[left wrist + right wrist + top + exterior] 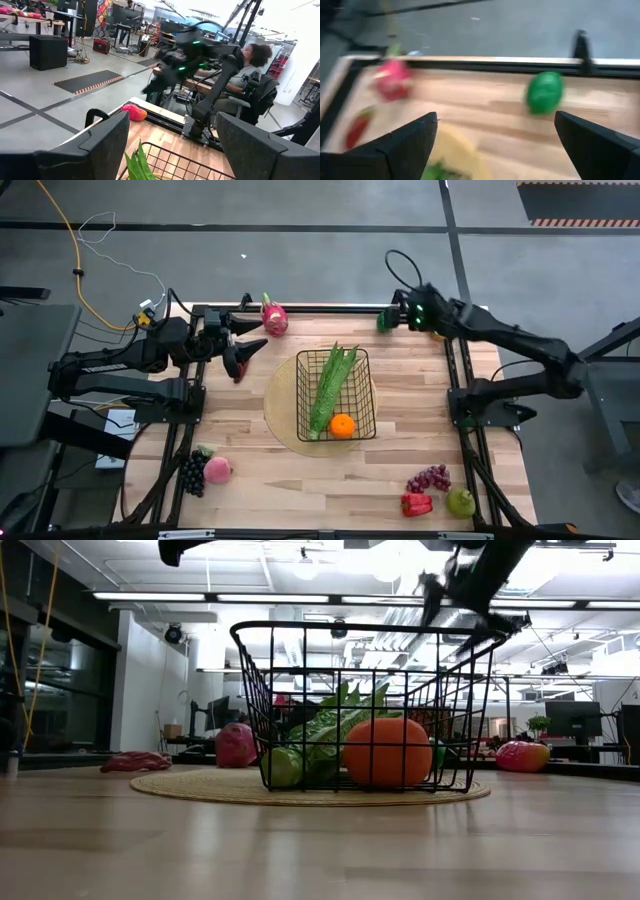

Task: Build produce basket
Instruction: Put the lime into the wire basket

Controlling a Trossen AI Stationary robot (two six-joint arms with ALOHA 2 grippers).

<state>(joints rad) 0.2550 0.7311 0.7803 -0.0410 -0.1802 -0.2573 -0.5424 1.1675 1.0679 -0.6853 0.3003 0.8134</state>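
Note:
The black wire basket (336,394) stands on a round tan disc (280,415) mid-table and holds long green pods (330,388) and an orange (342,425). My left gripper (255,338) is open above the table's far left part, beside the pink dragon fruit (273,317). A red chili (238,376) lies just under it. My right gripper (392,318) is open, raised above the green pepper (385,323) at the far edge. In the right wrist view the green pepper (545,91) lies ahead between the open fingers, untouched. The low view shows the basket (355,710) with the orange (387,752) inside.
Dark grapes (192,473) and a peach (218,470) lie near the left front corner. Red grapes (430,478), a red pepper (417,504) and a green apple (460,502) lie at the right front. A seated person (250,75) is beyond the table's right side.

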